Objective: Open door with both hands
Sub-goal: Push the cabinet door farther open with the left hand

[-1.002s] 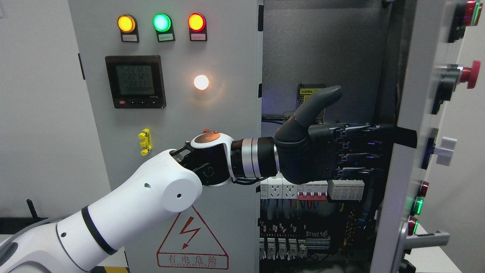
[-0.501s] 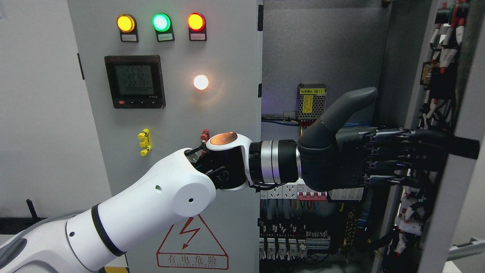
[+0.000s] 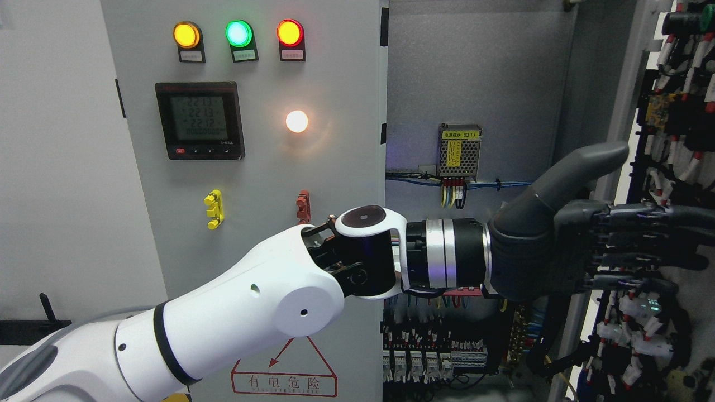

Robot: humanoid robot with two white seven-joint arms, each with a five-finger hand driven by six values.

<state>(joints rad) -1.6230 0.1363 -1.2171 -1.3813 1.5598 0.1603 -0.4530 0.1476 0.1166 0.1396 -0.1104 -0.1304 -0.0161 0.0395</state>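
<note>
Reaching from the lower left across the cabinet, the left hand (image 3: 581, 245) shows as a dark grey hand with its fingers (image 3: 648, 237) stretched out flat toward the right and its thumb (image 3: 581, 167) pointing up; it holds nothing. The fingers lie against the inner side of the right door (image 3: 678, 167), which stands wide open at the right edge and shows bundles of wires and connectors on its back. The white forearm (image 3: 223, 312) passes in front of the closed left door (image 3: 251, 167). This door carries a yellow, a green and a red lamp (image 3: 290, 32) in a row, a black meter (image 3: 199, 120) with a lit display, a white lamp (image 3: 296, 121), and a warning triangle (image 3: 284, 368) low down. Farther back, inside the cabinet, a power supply (image 3: 460, 149) sits on the grey back plate, and rows of breakers (image 3: 424, 360) stand below
</note>
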